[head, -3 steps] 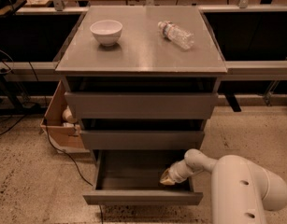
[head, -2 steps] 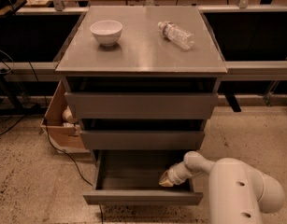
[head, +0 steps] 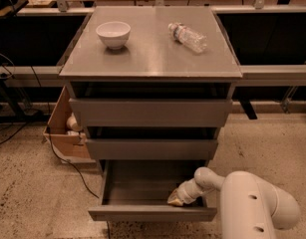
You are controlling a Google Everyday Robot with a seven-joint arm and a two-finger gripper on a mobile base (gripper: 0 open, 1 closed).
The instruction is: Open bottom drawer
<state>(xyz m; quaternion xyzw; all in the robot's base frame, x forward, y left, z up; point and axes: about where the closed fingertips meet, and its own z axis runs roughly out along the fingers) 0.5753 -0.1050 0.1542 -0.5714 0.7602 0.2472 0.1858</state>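
Note:
The bottom drawer (head: 142, 190) of the grey cabinet is pulled out, with its flat front (head: 152, 213) nearest me and its grey box-like inside showing. My gripper (head: 178, 197) reaches down into the drawer's front right corner from the white arm (head: 252, 203) at the lower right. Its tip lies against the inner side of the drawer front. The middle drawer front (head: 151, 149) and top drawer front (head: 150, 112) sit closed above it.
A white bowl (head: 113, 34) and a clear plastic bottle (head: 187, 37) lying on its side rest on the cabinet top (head: 151, 63). A cardboard box (head: 65, 133) stands on the floor to the cabinet's left, with a black cable (head: 68, 163) trailing past it. Tables run along the back.
The arm has shifted slightly to the left and toward me. The drawer stands pulled out much as before.

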